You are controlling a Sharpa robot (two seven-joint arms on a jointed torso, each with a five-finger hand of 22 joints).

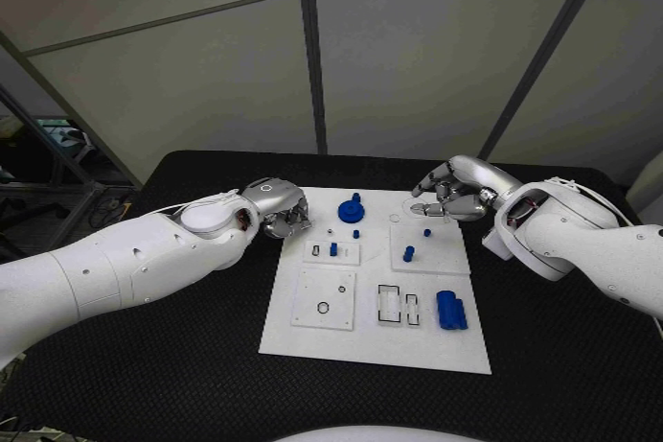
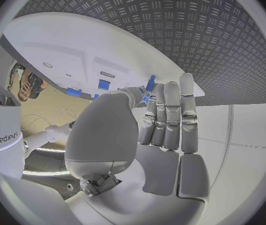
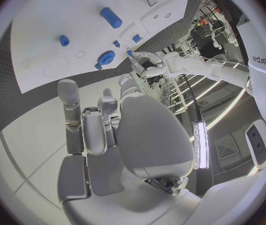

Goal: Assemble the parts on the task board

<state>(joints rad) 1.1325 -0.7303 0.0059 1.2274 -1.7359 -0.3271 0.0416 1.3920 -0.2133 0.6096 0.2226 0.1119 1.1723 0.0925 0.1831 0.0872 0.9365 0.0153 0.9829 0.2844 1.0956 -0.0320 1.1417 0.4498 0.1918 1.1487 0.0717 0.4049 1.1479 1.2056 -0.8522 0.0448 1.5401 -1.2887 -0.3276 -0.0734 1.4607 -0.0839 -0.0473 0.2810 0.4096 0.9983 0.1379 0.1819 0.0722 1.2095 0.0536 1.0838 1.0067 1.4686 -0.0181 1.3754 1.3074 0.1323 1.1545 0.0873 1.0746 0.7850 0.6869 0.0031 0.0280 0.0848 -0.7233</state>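
The white task board [image 1: 373,338] lies in the middle of the black table. On it I see a round blue part with a knob [image 1: 353,210] at the far edge, small blue pegs [image 1: 409,254] in the middle blocks, and a blue cylinder [image 1: 450,310] on the right. My left hand [image 1: 284,212] hovers at the board's far left corner; its fingers [image 2: 170,115] are curled in, side by side, and hold nothing. My right hand [image 1: 449,200] hangs at the far right corner with loosely bent fingers [image 3: 92,127] and is empty. The right wrist view shows the cylinder [image 3: 111,17] and the round part [image 3: 106,59].
White insert plates with cut-outs [image 1: 325,299] and slots [image 1: 398,306] sit on the board's near half. Black table [image 1: 166,365] surrounds the board on all sides. Grey wall panels stand behind the table.
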